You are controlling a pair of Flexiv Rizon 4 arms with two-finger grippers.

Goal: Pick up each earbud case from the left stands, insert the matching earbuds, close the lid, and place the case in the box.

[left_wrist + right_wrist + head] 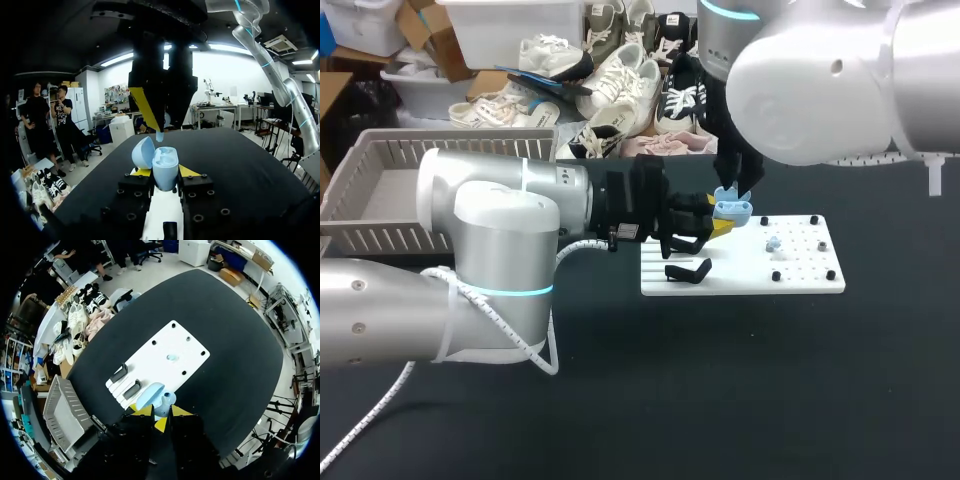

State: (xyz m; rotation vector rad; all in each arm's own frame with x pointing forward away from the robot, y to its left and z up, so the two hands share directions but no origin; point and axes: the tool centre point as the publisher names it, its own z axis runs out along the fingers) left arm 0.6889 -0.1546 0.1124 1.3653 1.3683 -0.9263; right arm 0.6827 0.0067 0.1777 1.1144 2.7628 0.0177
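My left gripper [718, 222] [165, 172] is shut on a light blue earbud case [733, 210] [165, 169], held upright above the white board [740, 280] with its lid [143, 152] swung open. Straight above the case hangs my right gripper [732, 190] [160, 127] [162, 412], shut on a small blue earbud [159, 136] just over the case's open cavity. In the right wrist view the case [164, 401] and its lid [150, 394] lie right under the fingertips. A second earbud [773, 243] [172, 357] rests on the board.
Black stands [688, 270] [132, 389] sit at the board's left end, and small black pegs dot its right half. A beige slatted basket [380, 190] [62, 412] stands at the far left. Shoes are piled behind the table.
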